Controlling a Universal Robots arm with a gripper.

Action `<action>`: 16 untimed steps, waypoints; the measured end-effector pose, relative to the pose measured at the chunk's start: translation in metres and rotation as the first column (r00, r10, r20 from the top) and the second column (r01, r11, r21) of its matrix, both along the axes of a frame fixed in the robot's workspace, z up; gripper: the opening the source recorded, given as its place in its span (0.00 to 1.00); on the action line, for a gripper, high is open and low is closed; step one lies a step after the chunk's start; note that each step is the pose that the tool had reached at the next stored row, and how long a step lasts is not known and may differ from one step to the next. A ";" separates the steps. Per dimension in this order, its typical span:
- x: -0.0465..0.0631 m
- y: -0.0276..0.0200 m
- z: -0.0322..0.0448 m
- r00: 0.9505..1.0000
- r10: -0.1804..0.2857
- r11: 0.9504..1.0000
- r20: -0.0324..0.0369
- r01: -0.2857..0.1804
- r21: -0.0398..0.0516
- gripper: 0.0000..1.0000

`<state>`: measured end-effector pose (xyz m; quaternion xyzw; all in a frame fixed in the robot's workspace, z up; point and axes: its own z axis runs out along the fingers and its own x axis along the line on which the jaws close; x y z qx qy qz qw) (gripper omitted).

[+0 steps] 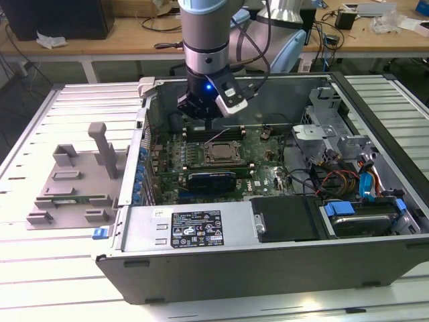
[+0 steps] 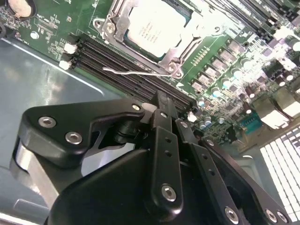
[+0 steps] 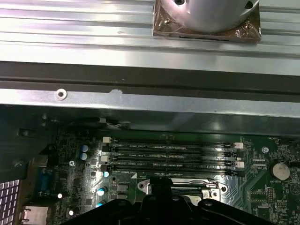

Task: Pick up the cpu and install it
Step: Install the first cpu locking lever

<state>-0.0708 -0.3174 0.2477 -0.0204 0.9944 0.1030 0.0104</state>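
Note:
The cpu (image 1: 218, 153) lies flat in the motherboard socket inside the open computer case (image 1: 221, 265), its pale silvery top up. In the second wrist view the cpu (image 2: 152, 24) sits within the metal socket frame, and a thin wire lever (image 2: 140, 73) lies loose across the memory slots beside it. My gripper (image 1: 200, 113) hangs above the board, just behind the socket in the exterior view. Its black fingers (image 2: 165, 117) are closed together with nothing between them, over the memory slots (image 3: 168, 157) and apart from the cpu.
A grey plastic tray with upright posts (image 1: 74, 181) lies on the table at the exterior view's left. A long black card (image 1: 211, 180) sits in front of the socket. Drive bays and cables (image 1: 348, 181) crowd the case's right side. The case wall (image 3: 140, 101) stands close behind the memory slots.

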 end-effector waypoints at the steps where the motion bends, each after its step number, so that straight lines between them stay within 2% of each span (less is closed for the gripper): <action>1: 0.000 -0.0005 -0.0009 1.000 0.000 1.000 0.014 0.000 0.000 0.11; 3: 0.000 -0.0010 -0.0016 1.000 0.000 1.000 0.030 0.000 0.000 0.11; 4: 0.000 -0.0015 -0.0021 0.999 0.000 1.000 0.046 0.000 -0.001 0.11; 7: 0.000 -0.0022 -0.0036 0.997 0.000 1.000 0.072 0.000 -0.001 0.11; 10: 0.000 -0.0022 -0.0039 0.997 0.000 1.000 0.073 0.000 -0.001 0.11; 16: 0.001 -0.0022 -0.0114 0.995 -0.064 0.998 0.076 0.064 -0.001 0.11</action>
